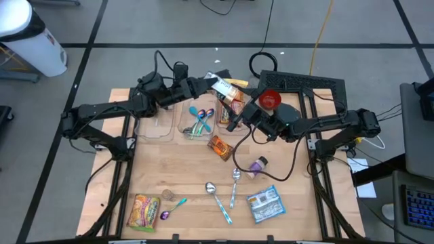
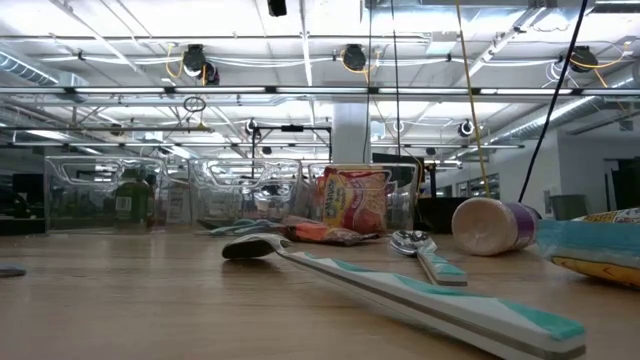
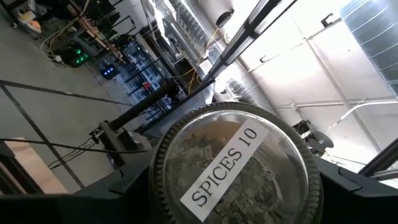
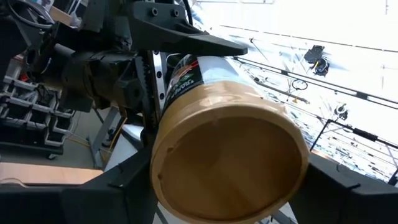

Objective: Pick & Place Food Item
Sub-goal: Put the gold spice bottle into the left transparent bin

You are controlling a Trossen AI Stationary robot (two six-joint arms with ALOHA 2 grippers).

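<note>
A spice jar [image 1: 228,97] with a tan base and a clear lid labelled "SPICES 10" [image 3: 233,168] hangs tilted in the air above the clear bins at the table's back. My left gripper [image 1: 215,86] is at its lid end. My right gripper [image 1: 237,116] is at its base end [image 4: 230,155]. Both are shut on the jar. The low view shows neither gripper nor the jar. My left gripper pinches the jar at its lid end, one finger on each side of the lid's rim [image 3: 158,180]. It comes level from the table's left, in line with the jar. The jar is lifted clear. My right gripper pinches the jar's base end, one finger on each side of the tan wall [image 4: 163,186]. It comes from the table's right and near side, in line with the jar. My left gripper's fingers [image 4: 186,40] show at the far end.
Clear bins [image 1: 163,129] at the back hold teal spoons [image 1: 198,122]. On the table lie an orange snack packet [image 1: 220,146], a purple-and-white bottle [image 1: 256,165], three spoons [image 1: 234,179], a blue packet [image 1: 266,203] and a yellow packet [image 1: 144,210]. A black frame [image 1: 305,81] stands at the back right.
</note>
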